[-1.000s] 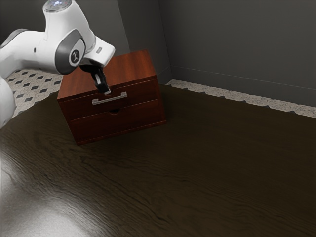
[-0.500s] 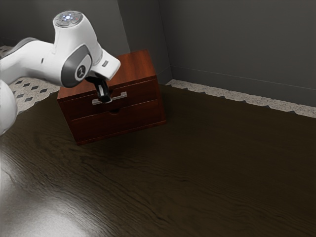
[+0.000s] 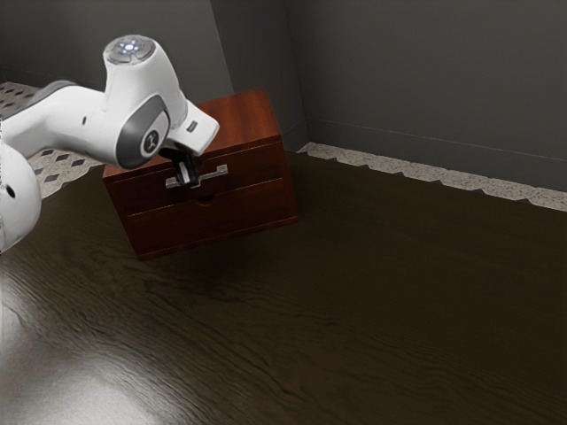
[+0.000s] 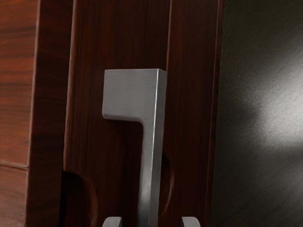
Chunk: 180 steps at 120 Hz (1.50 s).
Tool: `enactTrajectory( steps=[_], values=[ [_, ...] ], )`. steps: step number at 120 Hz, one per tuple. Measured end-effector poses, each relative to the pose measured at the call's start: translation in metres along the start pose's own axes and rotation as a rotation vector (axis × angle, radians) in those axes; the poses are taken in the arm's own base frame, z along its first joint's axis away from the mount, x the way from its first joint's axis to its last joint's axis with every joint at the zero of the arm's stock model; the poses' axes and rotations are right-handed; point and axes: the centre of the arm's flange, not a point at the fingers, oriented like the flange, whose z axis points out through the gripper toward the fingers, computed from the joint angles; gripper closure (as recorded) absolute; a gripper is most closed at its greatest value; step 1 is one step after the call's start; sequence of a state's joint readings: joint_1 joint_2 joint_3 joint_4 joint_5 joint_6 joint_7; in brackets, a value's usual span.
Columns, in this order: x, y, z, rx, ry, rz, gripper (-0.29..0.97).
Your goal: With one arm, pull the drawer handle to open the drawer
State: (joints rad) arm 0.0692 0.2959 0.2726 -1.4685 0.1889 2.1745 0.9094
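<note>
Brushed-metal handle (image 3: 211, 172) on the wooden cabinet's (image 3: 235, 115) top drawer (image 3: 252, 164), ten o'clock in the exterior view. Our claw (image 3: 187, 181) straddles it, fingers apart. Risk: if we pull before closing, we slip off.

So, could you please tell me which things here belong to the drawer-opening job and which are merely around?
For the job: gripper, open astride the drawer handle; top drawer.
Merely around: lower drawer; cabinet top; dark floor; grey wall.
</note>
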Motion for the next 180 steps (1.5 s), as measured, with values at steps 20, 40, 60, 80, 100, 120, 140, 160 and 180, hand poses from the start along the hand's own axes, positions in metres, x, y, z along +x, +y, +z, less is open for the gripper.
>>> enactTrajectory(
  steps=[20, 40, 60, 80, 100, 120, 140, 160, 180],
  values=[
    [0.001, 0.001, 0.002, 0.0, 0.004, -0.004, 0.62],
    [0.003, 0.007, 0.006, -0.02, 0.019, -0.014, 0.63],
    [0.004, 0.011, 0.003, -0.029, 0.033, -0.018, 0.65],
    [-0.001, 0.017, 0.0, -0.042, 0.036, -0.021, 0.66],
    [-0.007, 0.028, -0.007, -0.058, 0.042, -0.019, 0.66],
    [-0.006, 0.04, -0.008, -0.072, 0.048, -0.007, 0.66],
    [-0.011, 0.046, -0.016, -0.077, 0.059, -0.007, 0.68],
    [-0.017, 0.06, -0.027, -0.091, 0.073, -0.001, 0.68],
    [-0.022, 0.069, -0.029, -0.099, 0.081, 0.002, 0.67]
  ],
)
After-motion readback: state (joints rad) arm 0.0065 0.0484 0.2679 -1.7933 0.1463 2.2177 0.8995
